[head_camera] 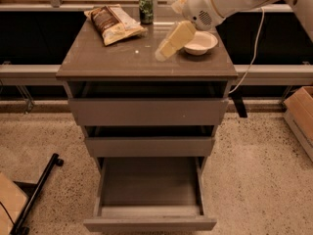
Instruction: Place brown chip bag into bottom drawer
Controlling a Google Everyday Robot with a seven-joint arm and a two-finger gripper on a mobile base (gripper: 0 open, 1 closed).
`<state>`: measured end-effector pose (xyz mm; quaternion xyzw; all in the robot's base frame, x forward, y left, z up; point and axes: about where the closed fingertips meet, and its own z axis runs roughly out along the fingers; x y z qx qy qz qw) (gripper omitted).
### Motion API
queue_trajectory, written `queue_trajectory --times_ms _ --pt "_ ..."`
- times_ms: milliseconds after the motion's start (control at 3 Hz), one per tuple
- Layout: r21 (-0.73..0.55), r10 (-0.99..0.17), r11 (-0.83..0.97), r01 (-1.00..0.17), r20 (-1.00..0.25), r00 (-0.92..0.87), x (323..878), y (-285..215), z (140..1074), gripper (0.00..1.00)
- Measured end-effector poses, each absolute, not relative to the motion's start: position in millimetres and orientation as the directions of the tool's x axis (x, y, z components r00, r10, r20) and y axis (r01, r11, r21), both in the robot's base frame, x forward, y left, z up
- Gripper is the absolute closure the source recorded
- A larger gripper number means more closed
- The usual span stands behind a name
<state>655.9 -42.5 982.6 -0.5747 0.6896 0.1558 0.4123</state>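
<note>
- I see the brown chip bag (115, 23) lying flat at the back left of the cabinet top (117, 60), just left of the green can (145, 8)
- The bottom drawer (149, 223) is pulled well out, with nothing inside it
- My gripper (164, 52) hangs over the cabinet top, right of the bag and apart from it, beside the white bowl (200, 43)
- Its grip stands wide open

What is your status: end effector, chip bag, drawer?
End effector over cabinet top, left of white bowl. Brown chip bag untouched, back left, beside green can. Bottom drawer open; nothing in the way.
</note>
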Motion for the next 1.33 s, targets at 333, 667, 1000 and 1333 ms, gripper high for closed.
queue_trajectory --times_ms 333,667,1000,1333 --pt "-0.258 -0.567 0.32 -0.912 -0.823 0.034 703.0 -6.1 972.7 0.0" --pt "-0.231 -0.488 0.339 -0.912 -0.872 0.039 761.3 39.1 959.4 0.0" --pt "-0.212 -0.454 0.359 -0.909 -0.89 0.028 802.4 69.3 953.4 0.0" --pt "-0.221 -0.445 0.364 -0.905 -0.895 0.04 806.9 70.3 960.9 0.0"
